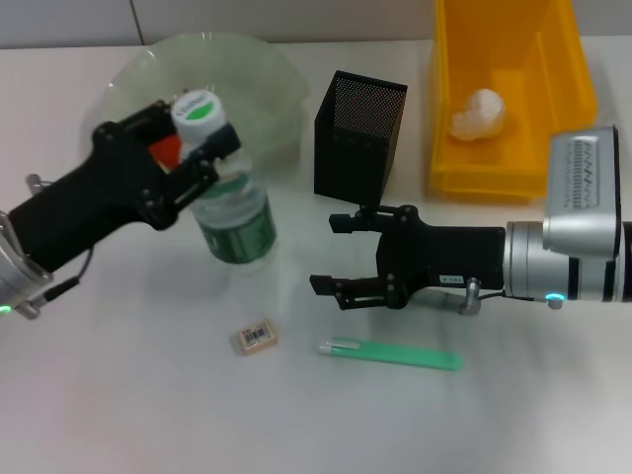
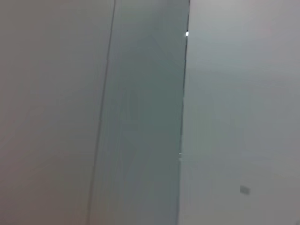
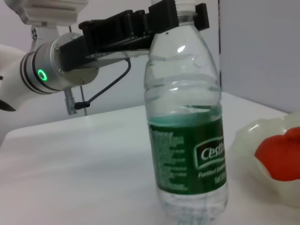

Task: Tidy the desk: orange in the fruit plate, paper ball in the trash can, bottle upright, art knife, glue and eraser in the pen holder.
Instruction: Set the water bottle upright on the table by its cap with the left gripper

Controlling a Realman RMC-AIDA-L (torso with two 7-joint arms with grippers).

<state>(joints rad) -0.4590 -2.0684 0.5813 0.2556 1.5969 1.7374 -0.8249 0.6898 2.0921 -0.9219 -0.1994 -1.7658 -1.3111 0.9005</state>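
Clear plastic catches the light where the bottle [image 1: 234, 219] is held upright over the white counter [image 1: 118, 395], just in front of the fruit plate [image 1: 259, 74]. The left claw [image 1: 202, 146] is clamped round the bottle's neck, right under the white-and-green cap [image 1: 200, 109]; the right wrist view shows its black fingers [image 3: 159, 18] pressed against the neck from both sides. The orange [image 3: 281, 152] sits in the pale-green plate, mostly hidden behind the left claw from above.

The right claw [image 1: 331, 255] hangs low over the counter in front of the black mesh pen holder [image 1: 357, 136], its jaws spread apart with nothing between them. Just in front of it lies a green art knife [image 1: 390, 354] flat on the counter. The eraser [image 1: 257, 337] lies near the bottle's base, barcode label up. The paper ball [image 1: 481, 114] rests inside the yellow trash can [image 1: 568, 79], which stands beside the pen holder. The left wrist view shows only blank grey surfaces.
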